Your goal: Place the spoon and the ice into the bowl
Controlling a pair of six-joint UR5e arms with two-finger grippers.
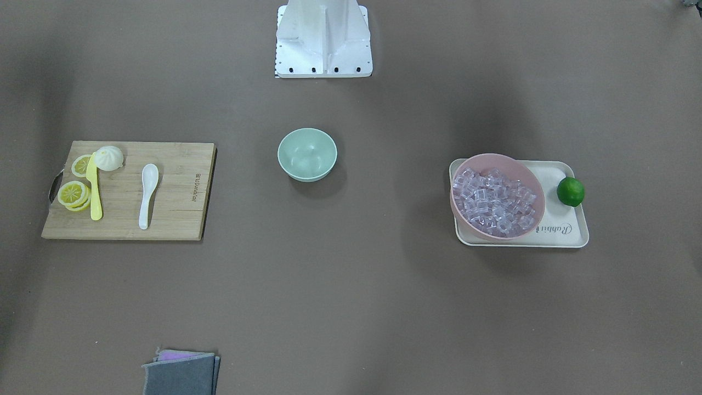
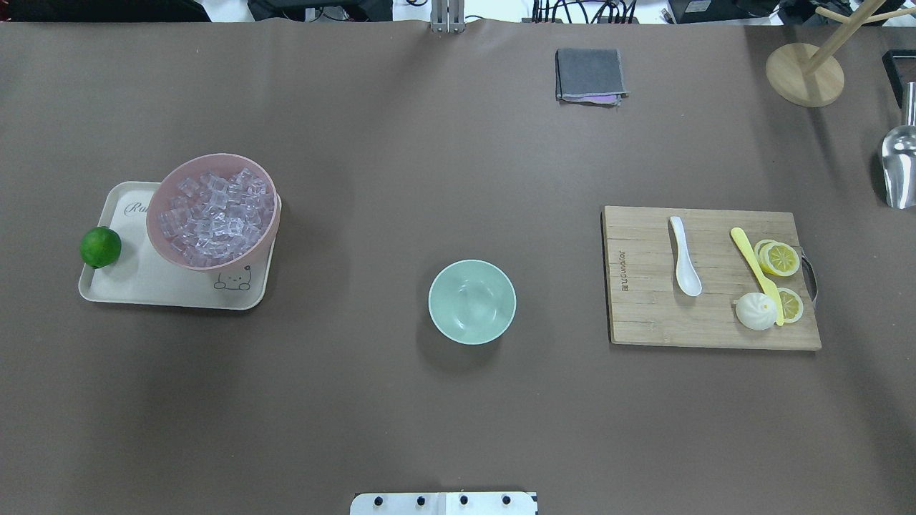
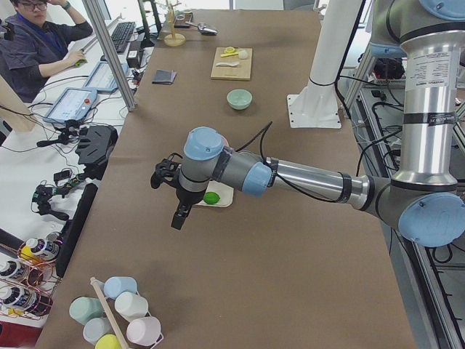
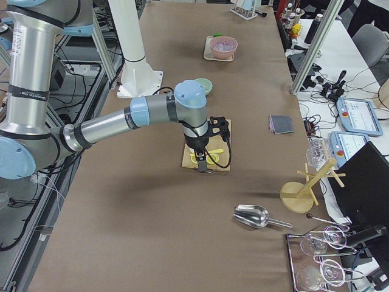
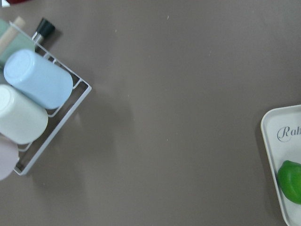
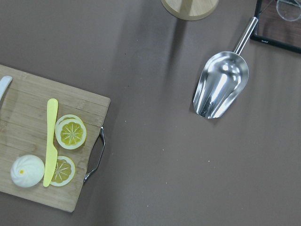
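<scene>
Bowl (image 2: 471, 301) sits empty mid-bench. The spoon (image 2: 685, 256) is on the board (image 2: 644, 315) near the right end, the ice (image 2: 215, 214) heaped near the left. Left gripper (image 3: 177, 218) and right gripper (image 4: 202, 165) hover, and their jaws stand wide open. Best pinch the spoon's handle squarely, clear of the knife (image 2: 751, 259).

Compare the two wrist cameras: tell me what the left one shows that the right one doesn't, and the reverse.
Left wrist only: pastel cups lying in a wire rack, plus the corner of a cream tray with a lime on it.
Right wrist only: the cutting board with the yellow knife, lemon slices and a bun, one end of the spoon, and a metal scoop.
Both: the brown table.
</scene>
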